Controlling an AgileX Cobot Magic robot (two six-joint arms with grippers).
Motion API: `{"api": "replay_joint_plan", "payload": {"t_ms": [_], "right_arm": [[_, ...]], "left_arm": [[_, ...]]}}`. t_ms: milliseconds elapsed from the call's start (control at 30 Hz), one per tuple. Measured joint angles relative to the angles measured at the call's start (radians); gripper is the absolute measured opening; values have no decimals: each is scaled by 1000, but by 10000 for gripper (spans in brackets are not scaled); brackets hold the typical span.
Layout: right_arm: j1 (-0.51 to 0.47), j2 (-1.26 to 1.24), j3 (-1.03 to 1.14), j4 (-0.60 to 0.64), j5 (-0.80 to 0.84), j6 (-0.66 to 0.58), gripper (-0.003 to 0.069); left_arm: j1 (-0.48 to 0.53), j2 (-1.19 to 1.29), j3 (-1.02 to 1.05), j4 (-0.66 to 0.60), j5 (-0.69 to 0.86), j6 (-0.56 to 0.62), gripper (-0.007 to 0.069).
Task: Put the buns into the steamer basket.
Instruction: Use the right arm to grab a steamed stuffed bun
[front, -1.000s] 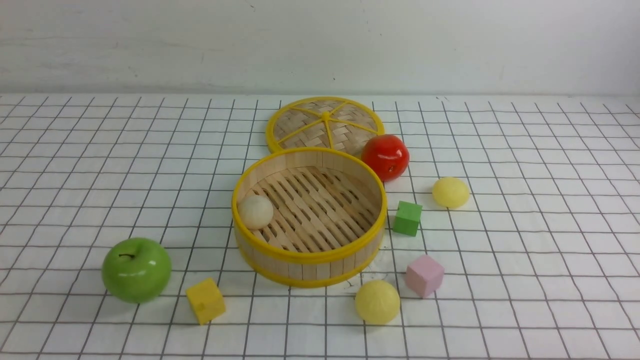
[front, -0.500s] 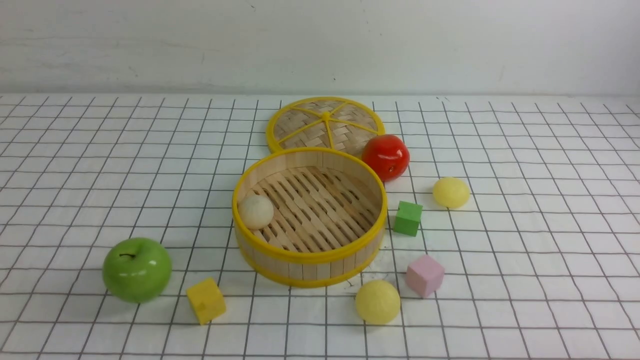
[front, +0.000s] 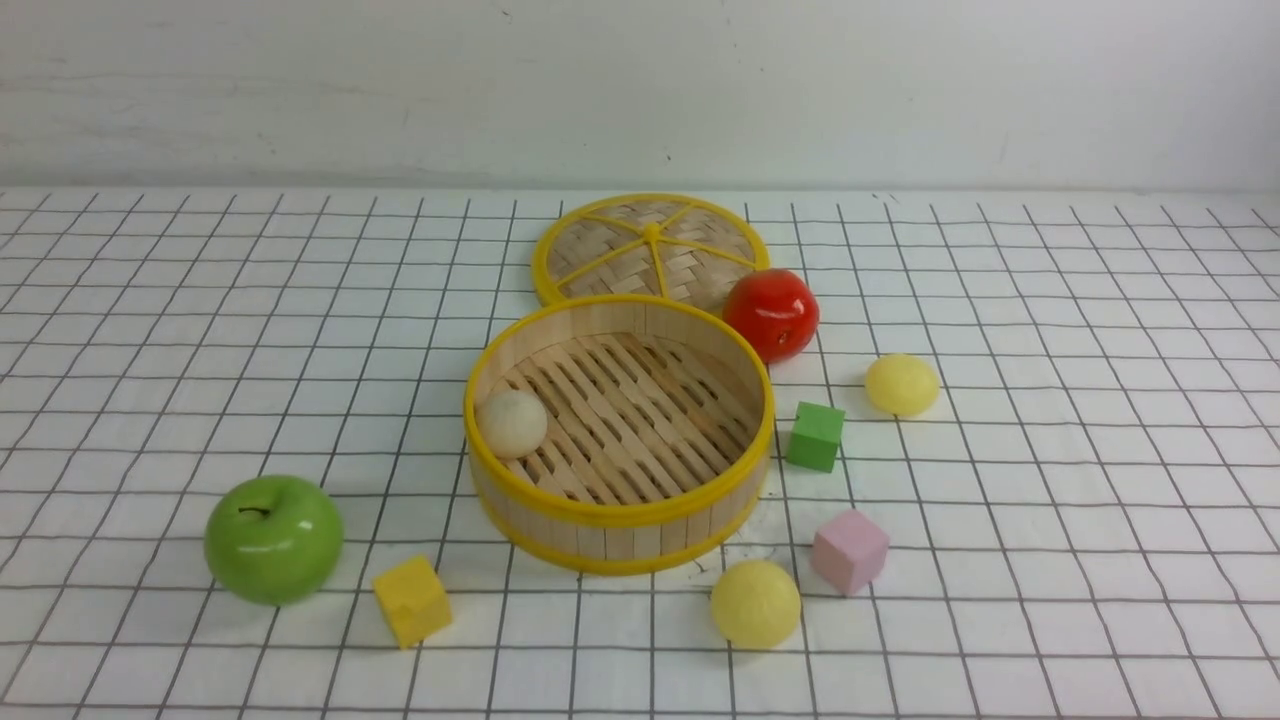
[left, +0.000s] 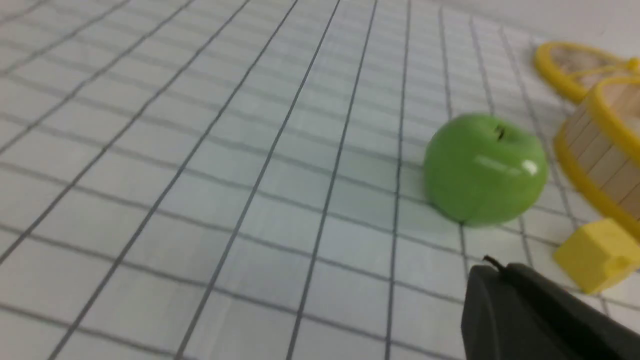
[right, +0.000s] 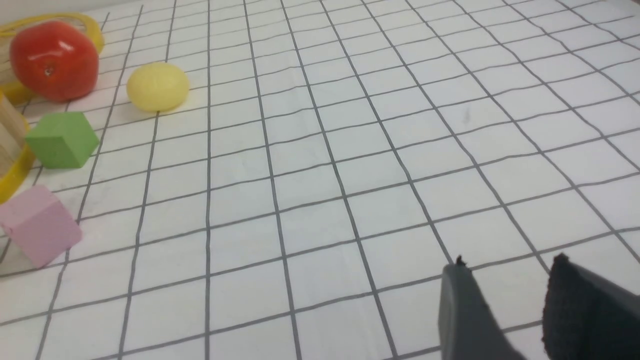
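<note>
Without readable writing, left tool (left: 495, 267) is together; right tool (right: 507, 262) stands apart.

Three buns (front: 755, 604) (matte ones), three cubes (front: 817, 437), one red fruit (front: 771, 316), one green apple (front: 274, 540), one basket (front: 620, 515), one lid (front: 650, 250).

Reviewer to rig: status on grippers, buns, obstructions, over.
Left gripper shut, right gripper open, both empty. Beige bun in steamer basket, two yellow buns outside. Lid off; basket top unobstructed.

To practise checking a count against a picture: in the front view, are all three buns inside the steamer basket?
No, two pale yellow buns sit outside it.
</note>
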Motion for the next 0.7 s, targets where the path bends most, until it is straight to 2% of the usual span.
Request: {"api": "replay_joint_plan", "payload": {"t_ms": [700], "right_arm": [[0,0,0,0,0,0,241]], "left_arm": [[1,0,5,-2,18,-1,1]]}}
